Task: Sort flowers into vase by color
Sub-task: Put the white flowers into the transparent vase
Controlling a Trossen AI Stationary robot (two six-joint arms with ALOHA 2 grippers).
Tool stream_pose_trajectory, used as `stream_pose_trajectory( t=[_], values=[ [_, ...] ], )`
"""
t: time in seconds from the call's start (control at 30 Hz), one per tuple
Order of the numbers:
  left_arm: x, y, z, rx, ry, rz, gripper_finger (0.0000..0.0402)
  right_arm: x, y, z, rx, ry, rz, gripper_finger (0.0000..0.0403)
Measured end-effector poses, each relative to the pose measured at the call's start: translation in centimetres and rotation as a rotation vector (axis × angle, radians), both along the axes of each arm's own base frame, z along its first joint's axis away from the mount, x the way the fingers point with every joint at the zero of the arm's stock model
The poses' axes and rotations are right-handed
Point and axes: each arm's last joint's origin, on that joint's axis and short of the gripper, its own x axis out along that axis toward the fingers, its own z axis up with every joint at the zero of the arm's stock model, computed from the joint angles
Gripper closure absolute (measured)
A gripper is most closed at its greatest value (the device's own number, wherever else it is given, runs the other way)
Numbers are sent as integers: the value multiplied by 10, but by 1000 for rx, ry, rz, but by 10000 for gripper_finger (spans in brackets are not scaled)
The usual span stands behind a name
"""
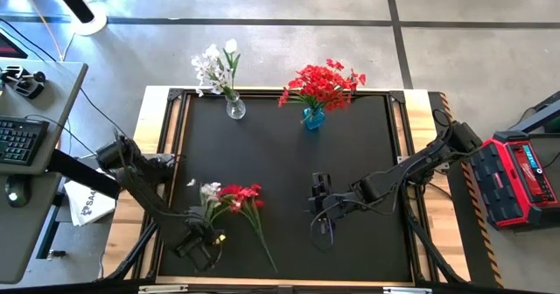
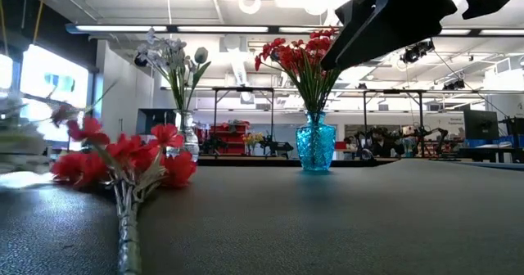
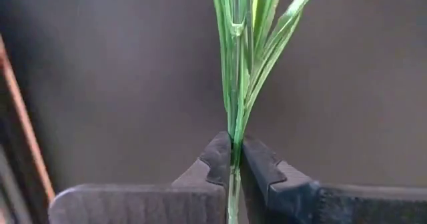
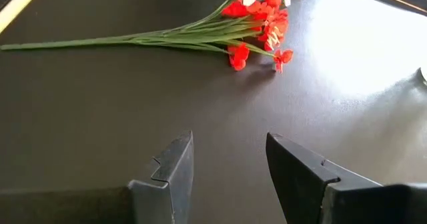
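Note:
A white-bloomed sprig (image 1: 209, 195) is held above the black mat near the near-left corner, its stem end in my left gripper (image 1: 203, 239), which is shut on it. A red sprig (image 1: 248, 203) lies flat beside it, its blooms (image 4: 260, 21) and long stem (image 4: 100, 41) on the mat. My right gripper (image 4: 229, 167) is open, low over the mat right of the red sprig, touching nothing. At the far edge stand a clear vase with white flowers (image 1: 233, 101) and a blue vase with red flowers (image 1: 314, 112). My left gripper pinches the green stem (image 3: 235, 151) of the white sprig between its two fingertips (image 3: 219, 159), near the stem's lower end. The fingers close across the stem, which runs on away from the gripper and splits into several leaves. The bloom end is raised above the mat.
A wooden frame (image 1: 166, 128) borders the black mat. A desk with a keyboard (image 1: 19, 141) stands left of the table, a red case (image 1: 522, 176) to its right. Bare mat (image 1: 289, 154) lies between the vases and the sprigs.

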Motion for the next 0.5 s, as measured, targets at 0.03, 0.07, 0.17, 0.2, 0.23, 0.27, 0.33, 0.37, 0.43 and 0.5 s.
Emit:
stream_pose_trajectory(
  t=[0.03, 0.07, 0.17, 0.2, 0.23, 0.27, 0.33, 0.37, 0.43, 0.5],
  values=[
    [-1, 2, 4, 25, -30, -6, 396, 0, 0, 0, -3, 6, 0, 242],
    [-2, 4, 8, 52, -68, -15, 397, -1, 0, -1, -6, 13, 0, 242],
    [-3, 9, 23, 119, -229, -57, 399, -3, -1, -6, -11, 25, 2, 242],
    [-2, 10, 30, 140, -277, -77, 399, -5, -2, -10, -10, 30, 4, 242],
    [-2, 11, 36, 157, -315, -109, 399, -7, -3, -15, -4, 36, 11, 242],
    [-3, 12, 45, 173, -350, -140, 399, -9, -3, -20, 13, 38, 18, 242],
    [-4, 16, 62, 229, -416, -191, 400, -13, -4, -30, 73, 22, 24, 242],
    [-6, 20, 71, 269, -446, -217, 400, -14, -5, -34, 101, 11, 29, 242],
    [-7, 28, 89, 386, -524, -289, 400, -19, -6, -43, 143, -8, 30, 242],
    [-5, 37, 104, 556, -639, -369, 400, -22, -7, -48, 180, -40, 24, 242]
  ],
)
